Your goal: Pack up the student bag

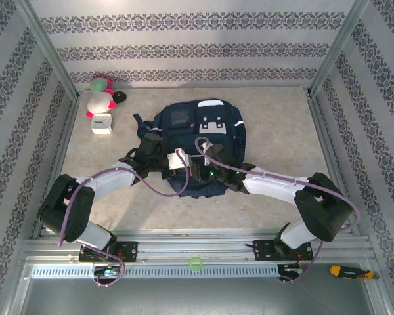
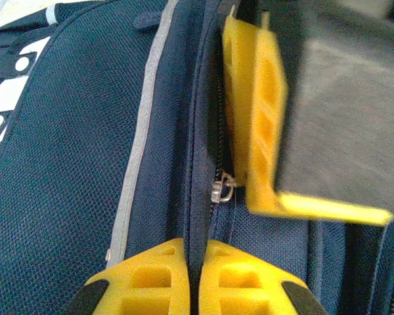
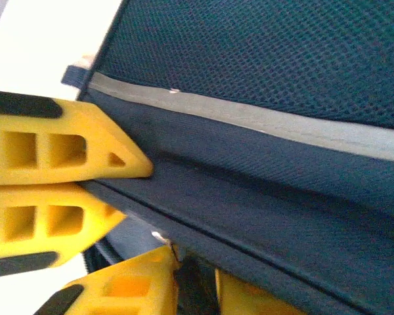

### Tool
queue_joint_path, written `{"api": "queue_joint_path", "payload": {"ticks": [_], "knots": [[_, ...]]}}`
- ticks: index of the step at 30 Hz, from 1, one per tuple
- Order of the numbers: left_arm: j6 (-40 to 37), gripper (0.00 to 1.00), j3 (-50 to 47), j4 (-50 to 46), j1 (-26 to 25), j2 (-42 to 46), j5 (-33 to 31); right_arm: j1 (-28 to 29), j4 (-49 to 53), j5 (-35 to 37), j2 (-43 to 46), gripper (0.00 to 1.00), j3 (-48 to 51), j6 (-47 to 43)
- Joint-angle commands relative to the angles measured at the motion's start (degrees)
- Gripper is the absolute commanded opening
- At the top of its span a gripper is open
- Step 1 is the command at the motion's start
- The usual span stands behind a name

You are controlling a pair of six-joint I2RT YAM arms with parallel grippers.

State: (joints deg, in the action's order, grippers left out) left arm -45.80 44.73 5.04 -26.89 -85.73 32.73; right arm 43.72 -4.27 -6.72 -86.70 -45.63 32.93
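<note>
Student bag (image 1: 198,134) lies mid-table (image 1: 282,131). I see the left gripper (image 2: 195,254) pinching its zipper fold; the right gripper (image 3: 134,190) has jaws nearly together at the seam, and I can't tell whether they grip.

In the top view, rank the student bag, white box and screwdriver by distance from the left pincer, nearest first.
1. student bag, centre, pinched by the left pincer.
2. white box, far left.
3. screwdriver, near right corner.
</note>
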Motion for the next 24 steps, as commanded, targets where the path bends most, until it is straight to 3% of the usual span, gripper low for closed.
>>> {"api": "queue_joint_path", "payload": {"ticks": [1,3,10,15,19,21,24], "knots": [[1.09,0.00,0.54,0.13,-0.27,2.94,2.34,-0.48,3.13,5.45,-0.47,0.08,-1.27,-1.46],[0.40,0.00,0.61,-0.39,-0.13,2.71,0.50,-0.50,4.23,6.26,0.89,0.00,-1.05,-1.93],[-2.85,0.00,0.36,-2.37,3.14,1.72,-1.99,-4.64,8.93,4.98,8.54,0.00,2.94,-4.16],[-4.90,0.00,0.48,-4.50,6.04,2.28,-2.43,-12.56,11.24,-0.87,14.00,0.00,7.42,-5.95],[-5.40,0.00,0.39,-5.04,6.62,2.65,-2.52,-13.63,10.02,-5.73,14.91,0.00,7.88,-7.31],[-4.82,0.04,0.40,-5.02,6.64,2.77,-2.00,-13.58,8.27,-9.01,14.02,0.00,7.62,-7.40],[-4.12,0.20,0.71,-5.61,6.66,3.68,-0.39,-13.37,7.11,-10.58,13.21,0.00,7.42,-7.19]]}}
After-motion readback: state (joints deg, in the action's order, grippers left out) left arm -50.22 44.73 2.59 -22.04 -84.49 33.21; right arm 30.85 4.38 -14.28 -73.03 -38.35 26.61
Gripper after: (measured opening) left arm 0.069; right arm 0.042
